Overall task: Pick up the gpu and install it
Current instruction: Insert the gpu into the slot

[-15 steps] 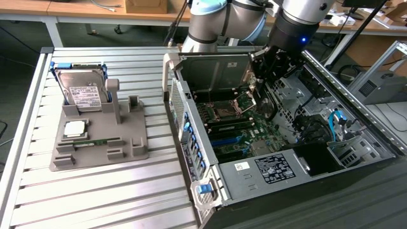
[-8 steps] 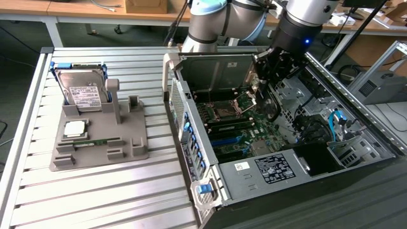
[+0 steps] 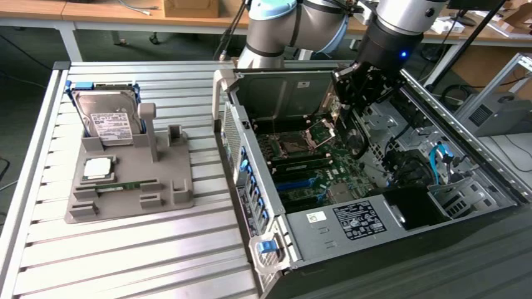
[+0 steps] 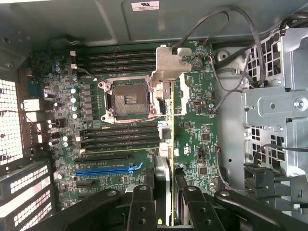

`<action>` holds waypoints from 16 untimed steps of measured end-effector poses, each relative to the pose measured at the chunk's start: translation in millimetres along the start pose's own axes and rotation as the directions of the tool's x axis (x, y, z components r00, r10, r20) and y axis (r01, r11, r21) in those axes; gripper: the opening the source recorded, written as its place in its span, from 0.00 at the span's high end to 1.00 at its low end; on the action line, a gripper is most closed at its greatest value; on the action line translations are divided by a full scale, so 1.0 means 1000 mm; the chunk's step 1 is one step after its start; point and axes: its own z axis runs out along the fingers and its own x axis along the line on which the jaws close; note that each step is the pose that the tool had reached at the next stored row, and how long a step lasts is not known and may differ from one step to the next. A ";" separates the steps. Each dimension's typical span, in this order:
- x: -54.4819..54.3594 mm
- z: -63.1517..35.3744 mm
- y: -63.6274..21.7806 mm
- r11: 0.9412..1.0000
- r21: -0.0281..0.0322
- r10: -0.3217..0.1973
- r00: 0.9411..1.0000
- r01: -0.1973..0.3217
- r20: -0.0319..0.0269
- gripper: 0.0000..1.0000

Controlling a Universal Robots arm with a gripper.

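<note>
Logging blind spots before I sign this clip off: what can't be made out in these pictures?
1. The faces of the gpu: wrist view, it is seen edge-on in the gripper.
2. Its height over the motherboard: the wrist view looks along it; in the exterior view the gripper's dark body covers it.
3. The text on the power supply label: exterior view, too small.

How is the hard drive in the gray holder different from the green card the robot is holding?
The hard drive is a boxy silver block with a white label; the gpu is a thin green board with a silver bracket at one end. The hard drive stands propped in the gray holder; the gpu is clamped in the gripper above the motherboard. Both have shiny silver metal on them.
</note>
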 end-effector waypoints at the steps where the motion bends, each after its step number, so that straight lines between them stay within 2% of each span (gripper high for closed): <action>1: 0.000 0.0000 0.0000 1.000 0.000 0.000 1.000 0.000 0.000 0.73; 10: 0.000 0.0000 0.0000 1.000 0.000 -0.003 1.000 0.003 0.000 0.73; 16: 0.000 0.0000 0.0000 0.999 -0.001 -0.034 0.999 0.034 -0.001 0.73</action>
